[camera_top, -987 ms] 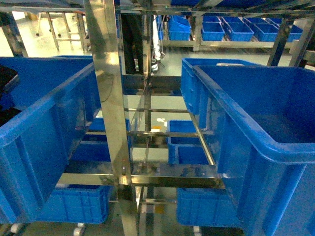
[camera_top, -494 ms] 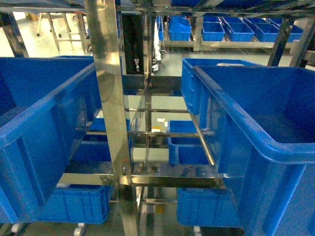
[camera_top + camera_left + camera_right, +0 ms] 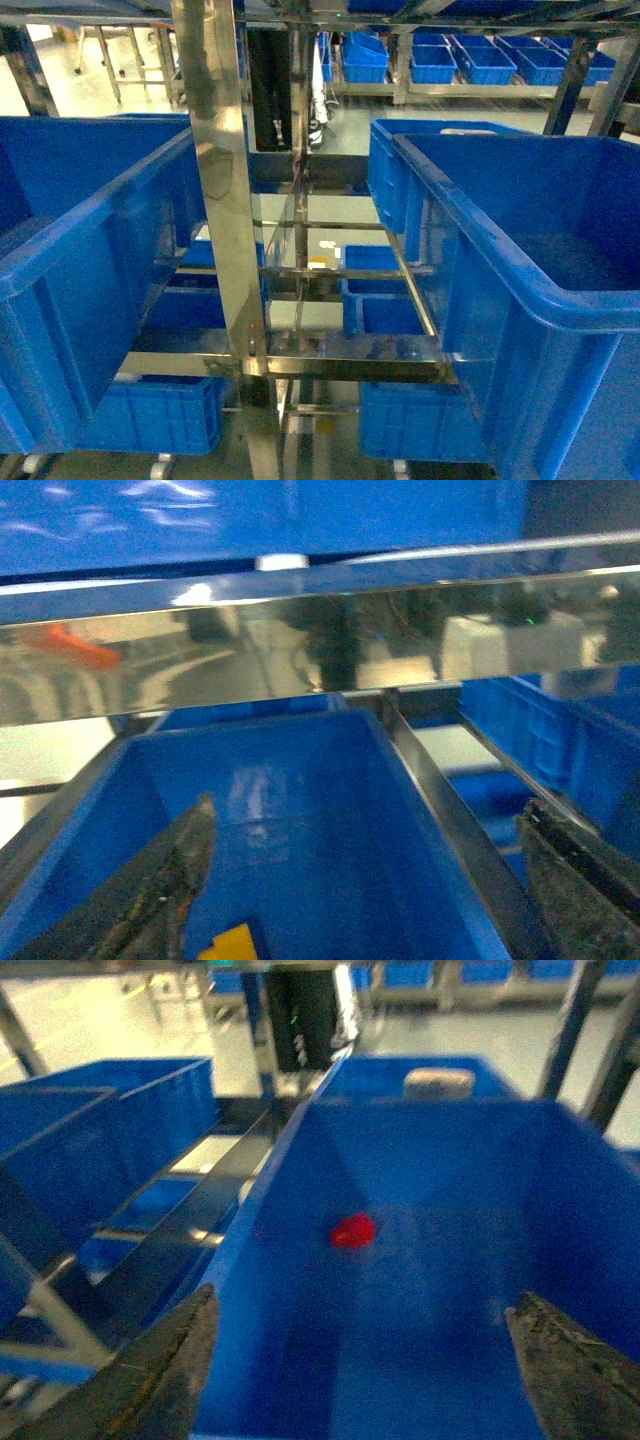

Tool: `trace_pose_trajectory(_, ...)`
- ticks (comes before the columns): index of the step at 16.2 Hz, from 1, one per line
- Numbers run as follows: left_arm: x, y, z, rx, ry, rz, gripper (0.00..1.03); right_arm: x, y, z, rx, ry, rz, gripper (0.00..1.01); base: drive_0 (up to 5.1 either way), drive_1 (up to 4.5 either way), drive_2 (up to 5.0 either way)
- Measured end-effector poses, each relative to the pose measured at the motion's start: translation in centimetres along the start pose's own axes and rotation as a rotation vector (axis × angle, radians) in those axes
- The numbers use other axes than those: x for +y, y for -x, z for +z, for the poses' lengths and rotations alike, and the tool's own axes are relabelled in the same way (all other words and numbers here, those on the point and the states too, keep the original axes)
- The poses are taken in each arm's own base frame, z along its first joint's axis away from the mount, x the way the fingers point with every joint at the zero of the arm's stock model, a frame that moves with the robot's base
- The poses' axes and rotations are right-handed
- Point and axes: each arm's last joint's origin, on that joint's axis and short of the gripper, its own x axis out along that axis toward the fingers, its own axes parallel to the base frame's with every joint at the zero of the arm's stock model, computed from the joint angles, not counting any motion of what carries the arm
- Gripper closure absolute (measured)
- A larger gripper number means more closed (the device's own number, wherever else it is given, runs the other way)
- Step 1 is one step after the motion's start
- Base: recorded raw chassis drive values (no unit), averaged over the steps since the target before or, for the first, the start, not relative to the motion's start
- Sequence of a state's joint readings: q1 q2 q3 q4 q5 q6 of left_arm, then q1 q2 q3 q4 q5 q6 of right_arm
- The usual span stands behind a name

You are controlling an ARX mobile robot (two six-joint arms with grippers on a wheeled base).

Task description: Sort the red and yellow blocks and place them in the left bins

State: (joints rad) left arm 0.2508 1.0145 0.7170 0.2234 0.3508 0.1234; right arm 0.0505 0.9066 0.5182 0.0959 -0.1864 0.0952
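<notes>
while hovering over the blue bin [image 3: 300, 810] with left gripper [image 3: 370, 890] spread wide and empty, yellow block [image 3: 232, 944] on bin floor at frame bottom; judged light, rigid, slick plastic, best pinched across flat sides; right gripper [image 3: 365, 1380] likewise open, empty.

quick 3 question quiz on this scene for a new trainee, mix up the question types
1. True or false: the left gripper is clamped on a block.
2. Multiple choice: in the right wrist view, what lies on the floor of the blue bin? A) a yellow block B) a small red object C) a green plate
3. Short answer: in the left wrist view, what colour is the piece seen at the bottom edge, inside the bin below the fingers?

Key
1. False: its fingers are spread with nothing between them.
2. B
3. Yellow
</notes>
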Motion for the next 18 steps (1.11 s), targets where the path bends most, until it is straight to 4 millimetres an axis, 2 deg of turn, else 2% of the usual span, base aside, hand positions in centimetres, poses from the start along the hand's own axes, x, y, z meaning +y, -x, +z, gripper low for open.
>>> trace_pose_trajectory(1,-0.8,0.8,-1.0,-0.058,0.031,0.082,0.23,0.0,0.4,-0.6,-0.151,0.059,-0.103,0.19,0.0,0.0,0.0)
trace_pose_trajectory(2,-1.7,1.8,-2.4,-0.08,0.059,0.102,0.35,-0.7,1.3,-2.2,-0.257,0.089,-0.171,0.34,0.0,0.0,0.0)
trace_pose_trajectory(3,-2.5,2.5,-3.9,-0.08,0.073,0.103,0.48,-1.5,1.9,-3.0,-0.298,0.089,-0.233,0.47,0.0,0.0,0.0)
trace_pose_trajectory(6,-4.2,4.2,-7.6,-0.054,0.096,0.101,0.86,-1.3,2.9,-5.1,-0.299,0.106,-0.218,0.83,0.0,0.0,0.0)
trace_pose_trajectory(7,-4.5,4.7,-8.3,-0.059,0.096,0.111,0.99,-1.3,3.2,-5.7,-0.299,0.107,-0.218,0.96,0.0,0.0,0.0)
trace_pose_trajectory(8,-5.0,5.2,-8.9,-0.064,0.098,0.103,1.01,-1.2,3.6,-6.3,-0.298,0.111,-0.219,0.99,0.0,0.0,0.0)
trace_pose_trajectory(11,-6.6,6.3,-10.6,-0.059,0.098,0.089,1.01,-1.1,4.4,-7.5,-0.3,0.111,-0.219,0.99,0.0,0.0,0.0)
trace_pose_trajectory(18,-6.9,8.5,-12.8,-0.06,0.099,0.106,1.01,-1.0,5.6,-9.5,-0.312,0.112,-0.22,0.99,0.0,0.0,0.0)
